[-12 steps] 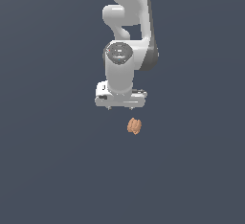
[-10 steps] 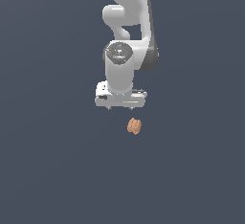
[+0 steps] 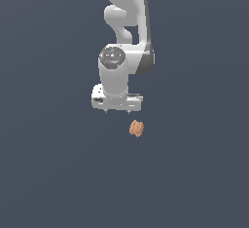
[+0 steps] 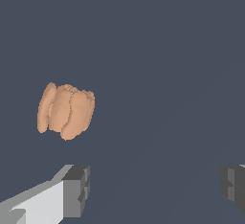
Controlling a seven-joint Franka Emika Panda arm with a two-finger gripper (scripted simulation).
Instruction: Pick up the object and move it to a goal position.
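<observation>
The object (image 3: pixel 136 128) is a small orange-tan ridged blob lying on the dark floor. It sits just below and to the exterior view's right of my white gripper (image 3: pixel 117 110). In the wrist view the object (image 4: pixel 66 111) lies outside the gap between the fingers, beyond the light grey finger (image 4: pixel 75 190). The other finger (image 4: pixel 233 184) shows at the far side of that view. My gripper (image 4: pixel 155 187) is open wide, points downward and holds nothing. It does not touch the object.
The white arm (image 3: pixel 125 17) rises above the gripper to the top of the exterior view. Only a plain dark grey floor (image 3: pixel 48 173) surrounds the object. No goal marker shows.
The gripper has shifted slightly toward the exterior view's left and a little lower. The object has not moved.
</observation>
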